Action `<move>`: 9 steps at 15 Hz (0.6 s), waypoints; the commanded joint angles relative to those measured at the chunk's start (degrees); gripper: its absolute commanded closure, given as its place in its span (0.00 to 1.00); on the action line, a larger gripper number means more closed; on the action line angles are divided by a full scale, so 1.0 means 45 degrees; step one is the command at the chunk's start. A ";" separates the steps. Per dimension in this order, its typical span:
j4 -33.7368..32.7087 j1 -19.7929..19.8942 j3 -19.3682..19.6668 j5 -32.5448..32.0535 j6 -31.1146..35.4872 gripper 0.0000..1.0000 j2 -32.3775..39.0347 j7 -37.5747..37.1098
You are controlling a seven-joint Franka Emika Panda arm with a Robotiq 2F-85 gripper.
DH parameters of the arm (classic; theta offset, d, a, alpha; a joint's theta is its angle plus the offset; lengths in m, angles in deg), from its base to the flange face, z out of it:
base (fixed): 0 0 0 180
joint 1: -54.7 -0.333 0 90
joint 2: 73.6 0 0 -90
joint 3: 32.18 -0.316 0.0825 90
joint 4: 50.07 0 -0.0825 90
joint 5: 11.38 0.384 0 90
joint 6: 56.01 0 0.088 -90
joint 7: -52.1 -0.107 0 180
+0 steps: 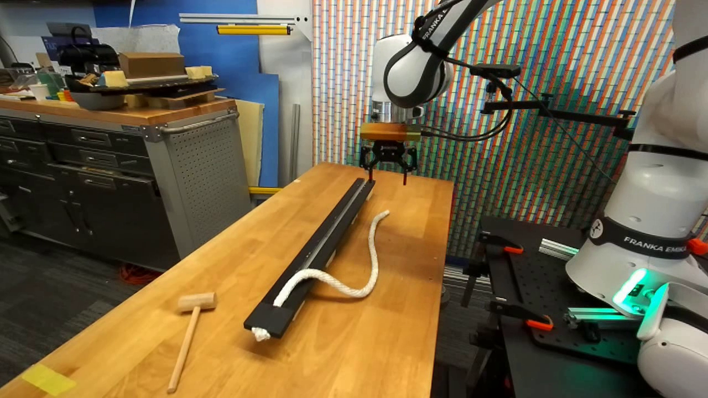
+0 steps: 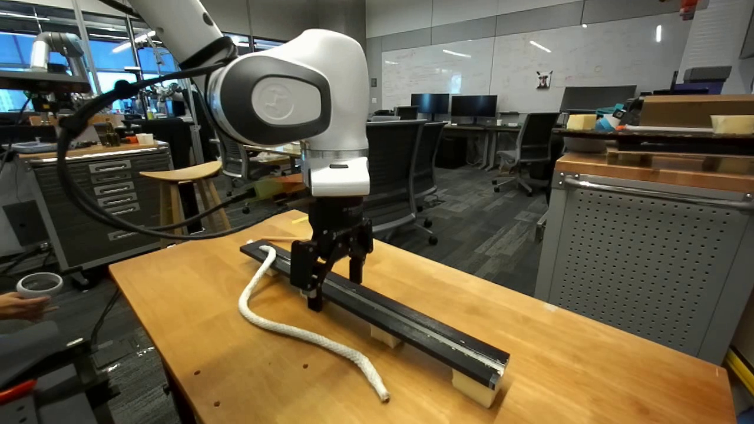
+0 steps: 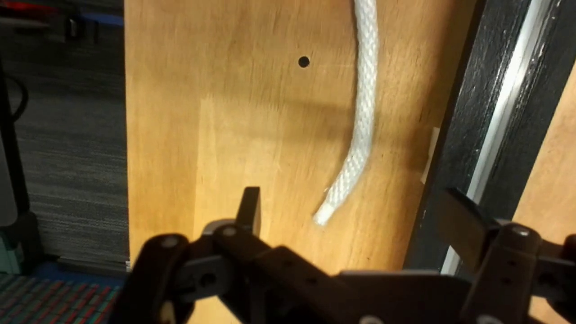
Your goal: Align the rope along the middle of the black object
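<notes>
The wooden tabletop (image 1: pixel 398 342), nearest in an exterior view, bears yellow tape (image 1: pixel 48 379) at eight o'clock; between seven and eight lies a wooden mallet (image 1: pixel 191 326); the grooved black bar (image 1: pixel 326 237) runs toward one o'clock; the braided white rope (image 1: pixel 357 293) rests on the bar's seven-o'clock end, then curves onto the tabletop; at twelve o'clock from its free end hangs the gripper (image 1: pixel 388 179), fingers apart.
</notes>
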 commanded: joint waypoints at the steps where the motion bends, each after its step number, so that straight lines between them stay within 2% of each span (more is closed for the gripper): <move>1: -0.0738 -0.0091 0.0347 0.1463 0.0201 0.00 0.0937 0.0290; 9: -0.1521 0.0554 0.0554 0.4767 0.0379 0.00 0.2235 0.0608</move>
